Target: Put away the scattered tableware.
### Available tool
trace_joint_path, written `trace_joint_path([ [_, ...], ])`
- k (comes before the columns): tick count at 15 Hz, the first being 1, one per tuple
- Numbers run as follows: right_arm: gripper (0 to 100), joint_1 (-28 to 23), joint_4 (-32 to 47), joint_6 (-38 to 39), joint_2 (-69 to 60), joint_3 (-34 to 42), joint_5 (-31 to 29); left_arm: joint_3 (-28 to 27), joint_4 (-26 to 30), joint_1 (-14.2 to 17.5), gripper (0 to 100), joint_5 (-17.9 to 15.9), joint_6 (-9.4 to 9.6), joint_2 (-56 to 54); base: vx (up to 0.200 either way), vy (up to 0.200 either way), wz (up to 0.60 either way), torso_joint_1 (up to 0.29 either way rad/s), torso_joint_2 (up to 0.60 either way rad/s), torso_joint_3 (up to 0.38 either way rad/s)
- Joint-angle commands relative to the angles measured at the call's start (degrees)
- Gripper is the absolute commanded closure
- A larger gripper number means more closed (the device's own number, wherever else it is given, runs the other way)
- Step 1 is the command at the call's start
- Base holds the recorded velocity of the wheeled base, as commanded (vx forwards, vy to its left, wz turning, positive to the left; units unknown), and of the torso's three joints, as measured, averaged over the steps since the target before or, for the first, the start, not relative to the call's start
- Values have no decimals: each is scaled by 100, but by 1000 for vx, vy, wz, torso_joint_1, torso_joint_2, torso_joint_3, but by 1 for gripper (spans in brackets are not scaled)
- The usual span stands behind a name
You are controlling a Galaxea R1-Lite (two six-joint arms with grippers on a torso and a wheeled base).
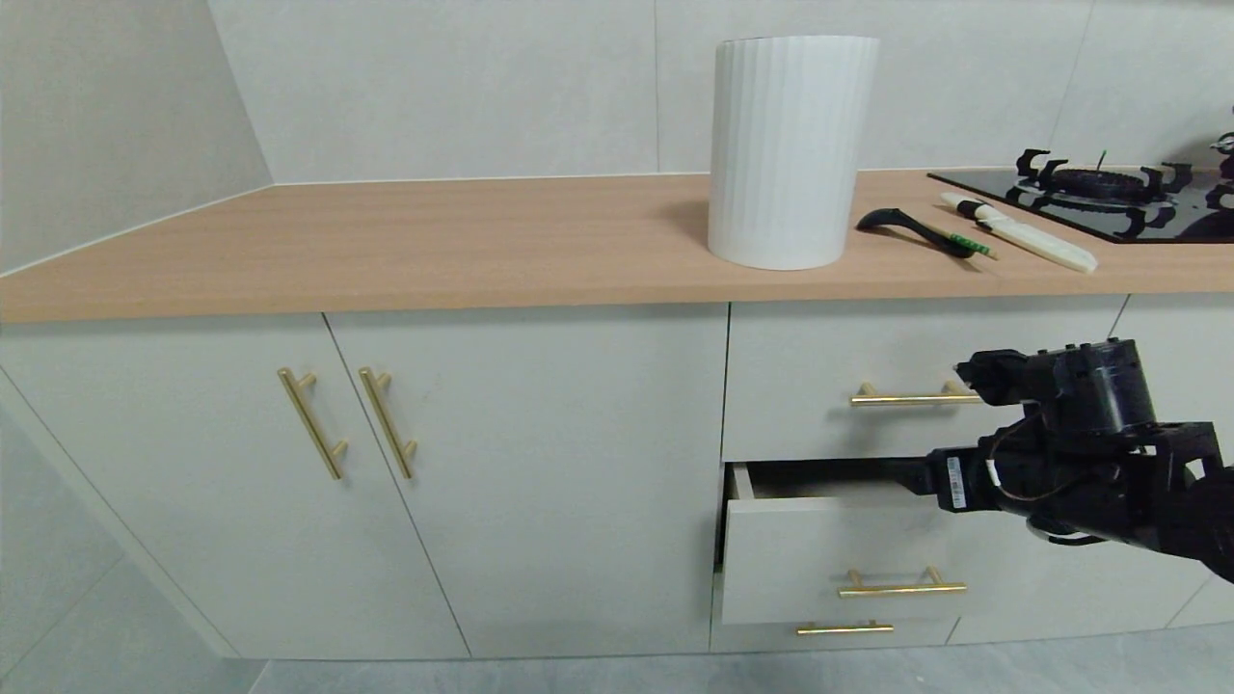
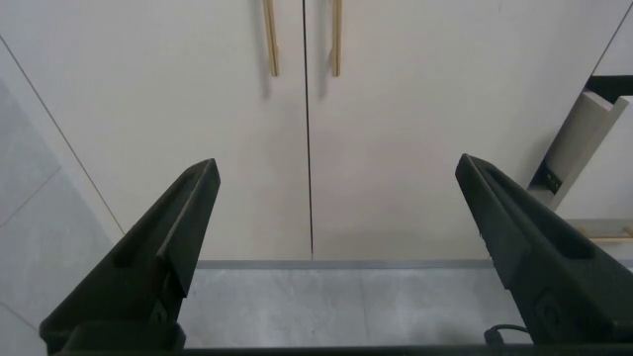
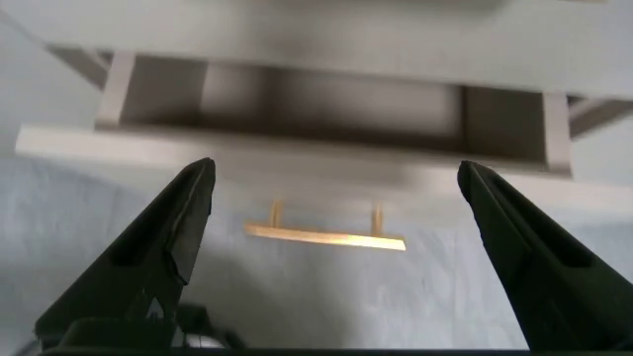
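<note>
Utensils [image 1: 967,246], perhaps three, beside one white canister [image 1: 789,154]; one drawer [image 1: 819,569] open.

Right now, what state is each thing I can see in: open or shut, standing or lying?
Middle drawer: pulled partly open.
Top drawer: shut.
Bottom drawer: shut.
Cupboard doors: both shut.
White jar: upright on the counter.
Black spoon: lying flat.
White utensil: lying flat.
Left gripper: fingers open, empty.
Right gripper: fingers open, empty, facing the open drawer.
</note>
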Motion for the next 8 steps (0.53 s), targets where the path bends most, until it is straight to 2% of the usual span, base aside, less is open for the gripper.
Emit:
trace_joint_path([
  [1, 0, 2, -363, 138, 596, 36, -37, 0, 0, 0, 0, 2, -3, 2, 0, 0, 0, 0, 0, 0],
  [4, 0, 2, -741, 173, 974, 36, -160, 0, 0, 0, 0, 2, -3, 2, 0, 0, 0, 0, 0, 0],
  [8, 0, -7, -1708, 340, 1721, 27, -345, 0, 0, 0, 0, 2, -3, 2, 0, 0, 0, 0, 0, 0],
])
